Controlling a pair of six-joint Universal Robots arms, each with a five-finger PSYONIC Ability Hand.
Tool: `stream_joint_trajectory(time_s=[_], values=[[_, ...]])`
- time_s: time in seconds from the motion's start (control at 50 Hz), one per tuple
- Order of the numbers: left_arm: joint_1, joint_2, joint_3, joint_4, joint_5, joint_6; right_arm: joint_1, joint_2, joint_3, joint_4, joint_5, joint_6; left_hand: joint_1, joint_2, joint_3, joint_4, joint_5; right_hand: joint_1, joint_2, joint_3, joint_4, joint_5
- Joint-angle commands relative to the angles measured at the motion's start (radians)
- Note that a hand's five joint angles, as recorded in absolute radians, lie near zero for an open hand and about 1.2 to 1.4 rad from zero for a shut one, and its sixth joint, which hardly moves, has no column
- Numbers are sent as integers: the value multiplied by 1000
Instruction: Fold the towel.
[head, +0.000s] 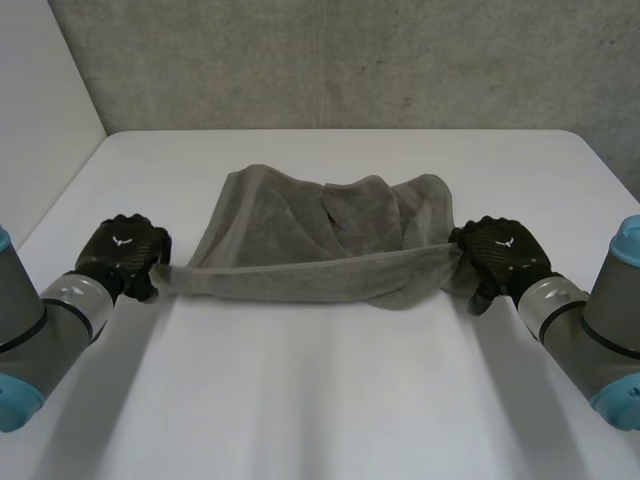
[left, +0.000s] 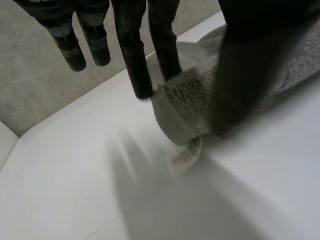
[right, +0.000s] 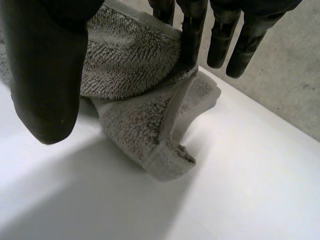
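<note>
A grey towel (head: 320, 240) lies bunched across the middle of the white table (head: 330, 400), its near edge pulled into a long band between my two hands. My left hand (head: 122, 255) is at the towel's left corner. In the left wrist view its fingers (left: 135, 60) are straight, and the corner (left: 185, 110) sits loosely between them and the thumb, its label (left: 184, 156) hanging above the table. My right hand (head: 500, 255) is at the right corner. Its fingers (right: 190, 35) are straight and spread from the thumb, with the towel's corner (right: 135, 120) drooping below them onto the table.
A grey wall runs behind the table's far edge. White tabletop stretches in front of the towel, between my two arms.
</note>
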Motion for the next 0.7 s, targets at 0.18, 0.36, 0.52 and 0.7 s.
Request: stream_joint_trajectory(time_s=[0.18, 0.36, 0.52, 0.7], values=[[-33, -20, 3, 6, 55, -17, -39, 33, -24, 13, -6, 52, -267, -270, -42, -56, -276, -29, -38, -50, -78, 20], [-58, -66, 18, 29, 59, -19, -29, 37, -15, 13, -6, 52, -340, -344, -42, -56, -350, 3, -6, -50, -78, 52], [-104, -123, 49, 38, 54, -20, -28, 35, -15, 14, -4, 52, -320, -323, -42, -56, -329, 3, -6, -50, -78, 52], [-122, -200, 91, 44, 48, -19, -34, 35, -21, 14, 0, 52, 297, 293, -42, -56, 287, 3, -6, -50, -78, 52]])
